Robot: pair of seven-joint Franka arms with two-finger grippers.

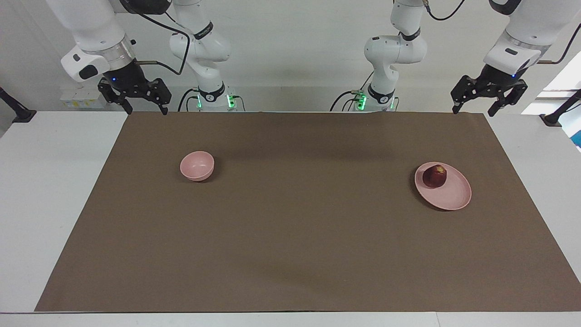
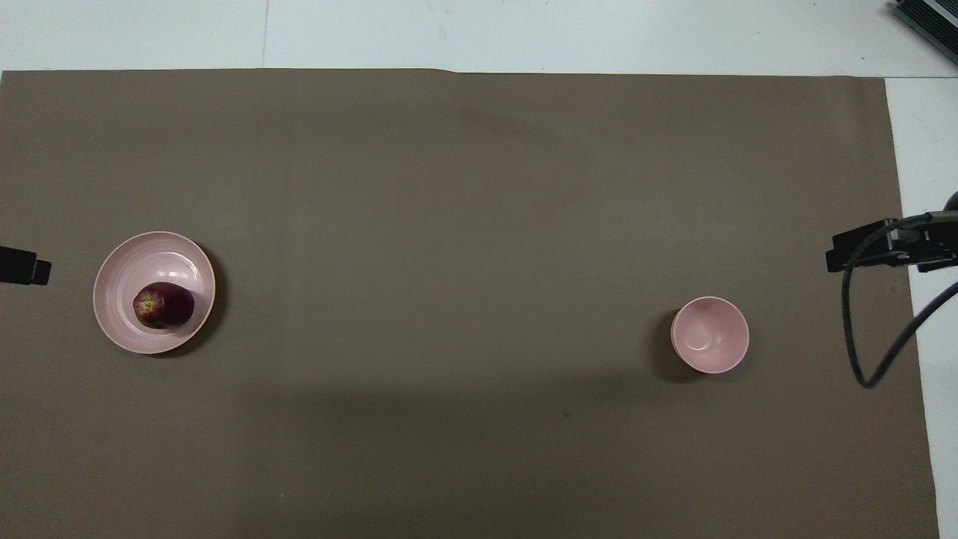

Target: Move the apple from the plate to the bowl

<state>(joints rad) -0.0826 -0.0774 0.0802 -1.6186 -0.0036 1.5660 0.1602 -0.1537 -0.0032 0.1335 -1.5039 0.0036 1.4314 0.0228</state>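
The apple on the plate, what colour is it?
The apple is dark red with a yellowish patch near its top, clearest in the overhead view.

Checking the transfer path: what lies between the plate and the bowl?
Nothing: between the plate with the apple and the bowl lies only bare brown mat, in both views.
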